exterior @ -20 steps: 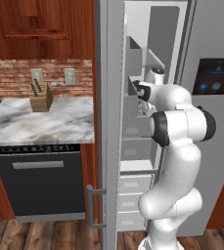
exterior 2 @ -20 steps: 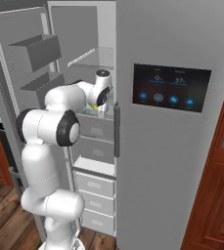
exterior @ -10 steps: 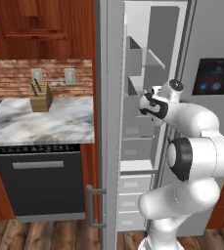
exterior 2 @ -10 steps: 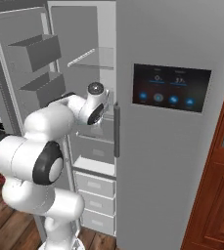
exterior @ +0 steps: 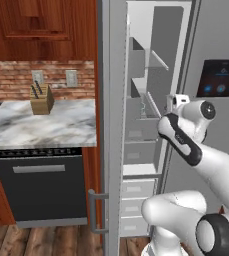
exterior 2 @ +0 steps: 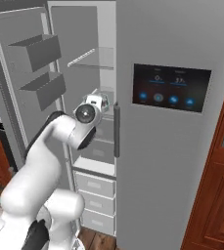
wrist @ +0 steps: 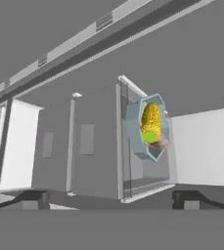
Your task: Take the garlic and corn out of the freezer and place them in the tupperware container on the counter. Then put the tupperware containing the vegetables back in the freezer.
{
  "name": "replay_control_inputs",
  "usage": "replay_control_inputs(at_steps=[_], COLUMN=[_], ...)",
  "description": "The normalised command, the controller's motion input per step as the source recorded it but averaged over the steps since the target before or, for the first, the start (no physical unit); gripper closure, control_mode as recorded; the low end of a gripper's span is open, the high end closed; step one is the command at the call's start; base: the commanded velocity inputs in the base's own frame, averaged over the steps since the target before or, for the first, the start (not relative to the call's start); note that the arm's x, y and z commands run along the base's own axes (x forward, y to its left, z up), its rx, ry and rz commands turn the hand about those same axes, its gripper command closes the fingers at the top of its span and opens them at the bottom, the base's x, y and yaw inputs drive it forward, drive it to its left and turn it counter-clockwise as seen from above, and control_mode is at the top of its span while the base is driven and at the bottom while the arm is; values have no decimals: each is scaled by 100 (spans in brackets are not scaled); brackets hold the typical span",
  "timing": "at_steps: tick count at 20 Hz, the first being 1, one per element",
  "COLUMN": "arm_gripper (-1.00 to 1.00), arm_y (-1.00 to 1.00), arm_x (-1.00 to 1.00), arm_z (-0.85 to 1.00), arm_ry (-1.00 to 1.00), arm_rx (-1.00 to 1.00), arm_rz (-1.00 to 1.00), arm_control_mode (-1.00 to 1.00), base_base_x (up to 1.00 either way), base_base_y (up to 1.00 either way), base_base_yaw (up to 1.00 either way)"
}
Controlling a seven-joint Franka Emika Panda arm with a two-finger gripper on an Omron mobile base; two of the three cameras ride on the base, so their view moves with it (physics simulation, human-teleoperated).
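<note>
The gripper (wrist: 108, 197) stood wide open with nothing between its fingers, at the mouth of the open freezer (exterior: 146, 125). The corn (wrist: 151, 123) lay inside the pale blue tupperware container (wrist: 133, 119), which sat on a freezer shelf (wrist: 96, 146) ahead of the hand. The marble counter (exterior: 41, 122) held a wooden knife block (exterior: 41, 98).

One corn (wrist: 151, 121), one tupperware container (wrist: 148, 128) (pale blue), one knife block (exterior: 41, 99).

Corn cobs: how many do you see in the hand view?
1. The corn lies in the pale blue tupperware container inside the freezer, ahead of the open gripper. A pale rounded thing under it is partly hidden; more may be hidden.
</note>
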Motion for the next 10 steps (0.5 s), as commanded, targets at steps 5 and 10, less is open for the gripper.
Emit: replay_control_inputs(at_steps=[5, 10], arm_gripper=[-100, -100], arm_y=[-28, -26], arm_x=[-91, -78], arm_z=[100, 100], arm_ry=[0, 0], arm_rx=[9, 6], arm_rz=[0, 0], arm_control_mode=[-100, -100], base_base_x=[0, 0], base_base_y=[0, 0], base_base_yaw=[0, 0])
